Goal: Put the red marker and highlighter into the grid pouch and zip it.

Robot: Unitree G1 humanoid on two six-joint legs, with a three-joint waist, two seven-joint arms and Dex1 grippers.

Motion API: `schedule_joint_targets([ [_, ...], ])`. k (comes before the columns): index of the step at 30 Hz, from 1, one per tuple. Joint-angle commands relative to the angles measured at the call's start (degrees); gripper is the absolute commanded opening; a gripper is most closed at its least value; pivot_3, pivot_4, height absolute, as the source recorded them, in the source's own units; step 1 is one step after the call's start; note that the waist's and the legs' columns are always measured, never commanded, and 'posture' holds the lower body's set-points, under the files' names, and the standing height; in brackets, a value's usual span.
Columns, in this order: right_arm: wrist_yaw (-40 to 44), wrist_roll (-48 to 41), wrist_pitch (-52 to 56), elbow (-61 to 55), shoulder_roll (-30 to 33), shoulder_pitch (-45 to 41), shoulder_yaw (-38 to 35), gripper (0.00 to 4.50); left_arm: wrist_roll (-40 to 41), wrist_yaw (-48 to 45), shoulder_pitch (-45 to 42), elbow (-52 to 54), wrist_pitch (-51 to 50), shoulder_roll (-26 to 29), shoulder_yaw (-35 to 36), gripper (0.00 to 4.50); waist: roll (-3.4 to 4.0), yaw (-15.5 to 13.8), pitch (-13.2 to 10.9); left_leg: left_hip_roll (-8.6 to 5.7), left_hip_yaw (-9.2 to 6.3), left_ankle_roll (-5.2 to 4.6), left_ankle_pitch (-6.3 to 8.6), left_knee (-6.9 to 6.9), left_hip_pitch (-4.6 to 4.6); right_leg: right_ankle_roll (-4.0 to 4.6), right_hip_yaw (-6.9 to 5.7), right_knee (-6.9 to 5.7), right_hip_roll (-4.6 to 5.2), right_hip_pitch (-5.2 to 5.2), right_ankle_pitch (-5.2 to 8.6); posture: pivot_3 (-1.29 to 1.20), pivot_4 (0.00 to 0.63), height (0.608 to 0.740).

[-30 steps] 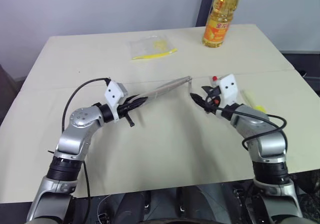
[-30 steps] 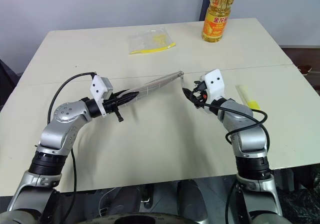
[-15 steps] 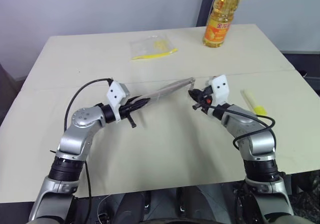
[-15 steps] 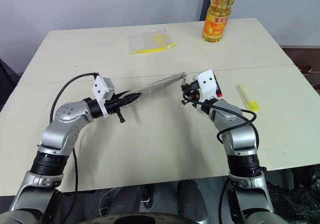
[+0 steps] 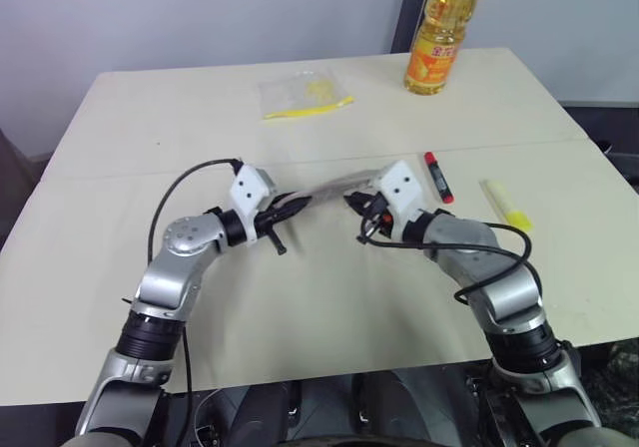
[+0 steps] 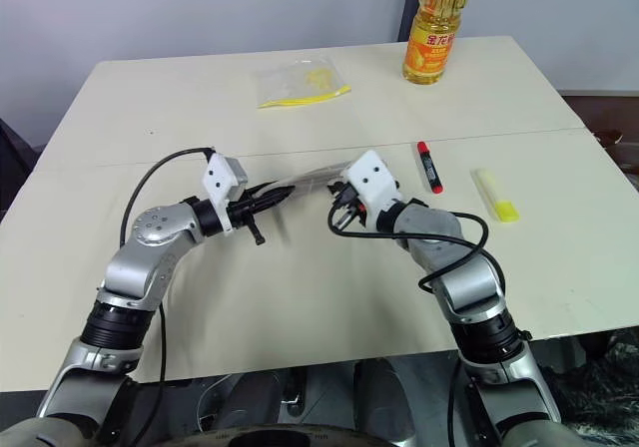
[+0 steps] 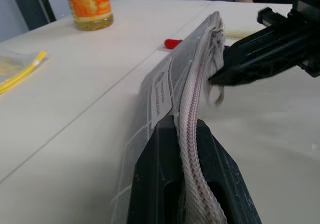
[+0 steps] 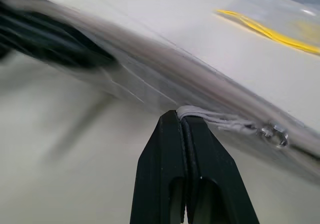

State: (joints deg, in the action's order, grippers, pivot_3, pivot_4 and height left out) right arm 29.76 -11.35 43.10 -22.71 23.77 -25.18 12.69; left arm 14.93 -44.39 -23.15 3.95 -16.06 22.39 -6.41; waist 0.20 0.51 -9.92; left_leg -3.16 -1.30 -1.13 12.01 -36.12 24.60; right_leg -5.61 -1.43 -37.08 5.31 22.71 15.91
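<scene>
The grid pouch (image 5: 334,185) hangs edge-up above the table's middle, its zipper (image 7: 196,84) facing up. My left gripper (image 5: 295,205) is shut on the pouch's near end. My right gripper (image 5: 354,205) is shut on the pale cord of the zipper pull (image 8: 200,115), close to the left gripper, and the metal slider (image 8: 275,134) trails behind the cord. The red marker (image 5: 436,163) lies on the table just right of the pouch. The highlighter (image 5: 507,206) lies further right, near the table's right edge.
A yellow oil bottle (image 5: 439,33) stands at the back right of the beige table (image 5: 300,297). A clear plastic bag (image 5: 305,93) with yellow contents lies at the back centre. Black cables loop from both wrists.
My right gripper has shut on the zipper pull and moved left along the pouch toward the left gripper, uncovering the red marker on the table. The left gripper kept its hold.
</scene>
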Motion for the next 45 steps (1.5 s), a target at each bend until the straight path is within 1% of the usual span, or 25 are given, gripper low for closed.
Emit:
schedule_joint_targets([
  [1, 1.46, -0.14, 1.69, -5.02, 0.65, -2.09, 2.69, 0.02, -1.31, 0.17, -0.64, 1.16, 0.93, -0.56, -1.77, 0.0, 0.0, -0.05, 0.0, 0.0, 0.0, 0.0, 0.0, 0.0, 0.0, 0.0, 0.0, 0.01, 0.0, 0.0, 0.0, 0.0, 0.15, 0.74],
  [7, 5.01, -0.86, 5.41, -11.06, 3.36, -3.38, 7.52, 0.02, -3.96, 0.39, -2.93, -1.74, 2.39, -2.41, -4.74, 0.0, -0.07, -0.28, -0.04, 0.0, -0.01, 0.0, 0.0, 0.0, 0.04, 0.06, -0.01, 0.07, 0.02, 0.01, 0.03, 0.0, 0.15, 0.74],
  [15, 6.65, -1.43, 7.66, -12.88, 5.65, -3.91, 8.26, 0.02, -6.42, 1.97, -6.59, -7.19, 4.65, -6.35, -6.34, 0.0, -0.13, -1.18, -0.07, 0.0, -0.01, 0.0, 0.0, -0.01, 0.06, 0.08, -0.04, 0.08, 0.02, 0.02, 0.05, 0.0, 0.15, 0.74],
  [20, 6.1, -1.89, 8.96, -14.35, 6.52, -2.88, 6.61, 0.02, -7.67, 2.81, -7.05, -8.94, 6.18, -8.1, -6.39, 0.0, -0.14, -1.23, -0.08, 0.0, -0.02, -0.01, 0.0, -0.04, 0.22, -0.01, -0.07, 0.09, 0.02, 0.14, 0.0, 0.0, 0.15, 0.74],
  [22, 5.71, -3.02, 10.43, -14.51, 7.11, -1.52, 2.32, 0.02, -8.06, 3.19, -7.08, -9.2, 6.63, -7.89, -5.71, 0.0, -0.15, -1.3, -0.08, 0.0, -0.03, -0.01, 0.0, -0.05, 0.26, -0.01, -0.09, 0.09, 0.02, 0.16, -0.01, 0.0, 0.15, 0.74],
  [23, 5.7, -4.06, 11.73, -14.6, 7.47, -0.7, -0.87, 0.56, -8.24, 3.44, -7.14, -9.39, 6.89, -7.6, -5.23, 0.0, -0.15, -1.3, -0.09, 0.0, -0.04, -0.01, 0.0, -0.05, 0.28, -0.01, -0.1, 0.1, 0.02, 0.17, -0.01, 0.0, 0.15, 0.74],
  [24, 6.43, -4.94, 12.01, -14.98, 8.81, 0.31, -3.66, 0.86, -8.43, 3.69, -7.17, -9.6, 7.24, -7.18, -4.73, 0.0, -0.15, -1.3, -0.09, 0.0, -0.04, -0.01, 0.0, -0.05, 0.32, -0.02, -0.1, 0.1, 0.02, 0.19, -0.01, 0.0, 0.15, 0.74],
  [26, 6.34, -5.82, 12.58, -15.13, 10.72, 2.67, -9.3, 1.87, -8.91, 4.37, -6.89, -9.91, 7.99, -6.21, -3.83, 0.0, -0.16, -1.38, -0.09, -0.01, -0.05, -0.01, 0.0, -0.08, 0.37, -0.03, -0.12, 0.11, 0.02, 0.2, -0.01, 0.0, 0.15, 0.74],
  [29, 5.06, -5.88, 12.47, -13.64, 12.42, 5.23, -13.51, 3.3, -9.16, 5.35, -6.63, -10.33, 8.42, -5.68, -3.4, 0.0, -0.18, -1.24, -0.11, -0.01, -0.06, -0.01, 0.0, -0.1, 0.41, -0.03, -0.14, 0.13, 0.02, 0.22, -0.01, 0.0, 0.15, 0.74],
  [31, 3.45, -4.16, 11.66, -9.9, 13.79, 7.1, -16.16, 3.3, -9.88, 6.42, -6.24, -10.77, 9.0, -5.51, -3.25, 0.0, -0.18, -1.21, -0.1, 0.0, -0.06, -0.01, 0.0, -0.08, 0.41, -0.03, -0.14, 0.11, 0.01, 0.27, -0.01, 0.0, 0.15, 0.74],
  [33, 0.95, -2.98, 11.27, -5.68, 13.63, 7.61, -18.42, 3.3, -10.46, 7.33, -5.99, -11.28, 9.46, -5.64, -3.23, 0.0, -0.18, -1.28, -0.11, 0.0, -0.07, -0.01, 0.0, -0.07, 0.41, -0.02, -0.16, 0.1, 0.0, 0.26, -0.01, 0.0, 0.15, 0.74],
  [36, -6.43, -0.48, 8.09, 7.0, 9.9, 5.58, -22.7, 3.3, -11.25, 8.86, -5.58, -11.99, 10.45, -6.58, -3.69, 0.0, -0.19, -1.26, -0.11, -0.01, -0.07, -0.01, 0.0, -0.11, 0.42, -0.02, -0.16, 0.1, 0.0, 0.24, -0.01, 0.0, 0.15, 0.74],
  [39, -9.69, 1.28, 2.41, 16.49, 7.6, 3.47, -23.57, 3.3, -11.53, 9.79, -5.63, -12.41, 10.81, -7.69, -3.78, 0.0, -0.19, -1.28, -0.11, -0.02, -0.05, -0.01, -0.01, -0.13, 0.42, -0.03, -0.15, 0.09, 0.0, 0.24, -0.02, 0.0, 0.15, 0.74],
  [45, -12.31, 1.45, -4.18, 28.04, 4.45, -0.74, -24.48, 3.3, -11.63, 10.25, -5.59, -12.16, 10.74, -8.55, -3.56, 0.0, -0.18, -1.16, -0.1, -0.01, -0.03, -0.02, -0.03, -0.07, 0.42, -0.04, -0.15, 0.02, -0.07, 0.3, -0.02, 0.0, 0.15, 0.74],
])
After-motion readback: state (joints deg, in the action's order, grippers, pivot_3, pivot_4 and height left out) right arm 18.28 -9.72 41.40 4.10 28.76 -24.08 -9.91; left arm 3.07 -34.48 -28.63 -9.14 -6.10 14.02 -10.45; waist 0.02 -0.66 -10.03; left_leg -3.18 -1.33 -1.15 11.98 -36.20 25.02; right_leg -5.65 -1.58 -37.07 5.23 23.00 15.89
